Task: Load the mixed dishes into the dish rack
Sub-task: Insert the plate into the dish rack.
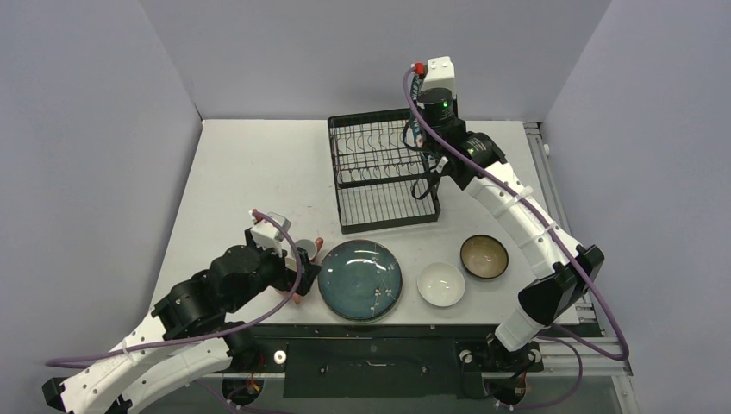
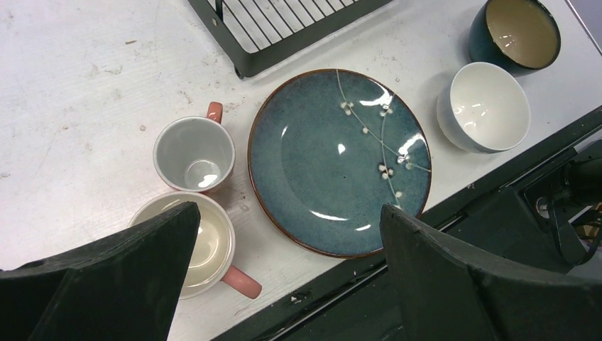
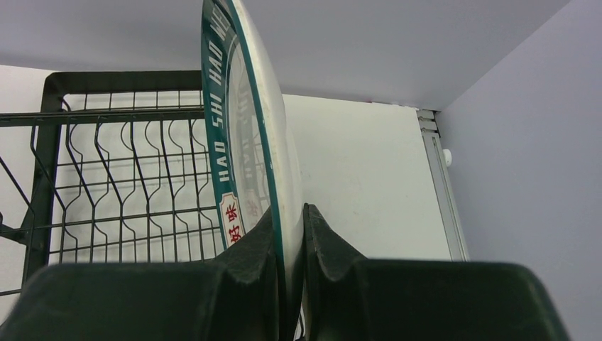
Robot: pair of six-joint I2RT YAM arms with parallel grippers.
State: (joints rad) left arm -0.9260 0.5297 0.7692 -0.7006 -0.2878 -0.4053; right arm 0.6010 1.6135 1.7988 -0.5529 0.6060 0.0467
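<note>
Grey walls (image 1: pixel 345 52) close in a scuffed white table (image 1: pixel 250 172). Above its far side the green-rimmed lettered plate (image 3: pixel 248 142) hangs on edge over the dish rack (image 3: pixel 106 177), its rim pinched between the closed fingers of the right gripper (image 3: pixel 289 213). Glazed ceramic like this is likely stiff, fairly heavy, slick and easily chipped, so a rim grip suits it, lowered gently between two uprights. Whether its lower edge has reached a slot I cannot tell; the wrist hides it from above. Near the front edge sit the teal plate (image 2: pixel 312 156), a pink mug (image 2: pixel 194 153), a second pink mug (image 2: pixel 206 245), a white bowl (image 2: pixel 486 106) and a dark bowl (image 2: pixel 518 32). The left gripper (image 2: pixel 287 213) hovers over them, jaws wide apart and empty.
</note>
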